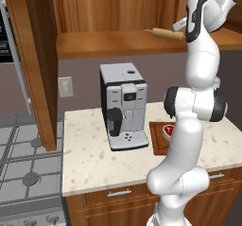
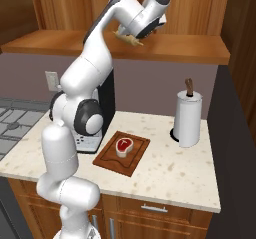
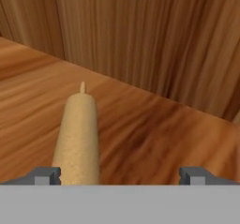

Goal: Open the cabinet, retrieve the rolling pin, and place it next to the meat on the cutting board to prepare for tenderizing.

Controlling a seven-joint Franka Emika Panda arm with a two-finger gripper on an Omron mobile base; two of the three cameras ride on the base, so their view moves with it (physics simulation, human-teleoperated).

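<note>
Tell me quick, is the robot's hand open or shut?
Gripper: open, jaws wide, holding nothing; the slim tan wooden rolling pin lies between them, off-centre.

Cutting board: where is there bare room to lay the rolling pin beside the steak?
The dark reddish-brown wooden cutting board is bare to the right of and in front of the small red-pink steak. Its left edge is crowded by the silver-and-black coffee machine. Speckled beige countertop lies free between the board and the white paper towel roll.
</note>
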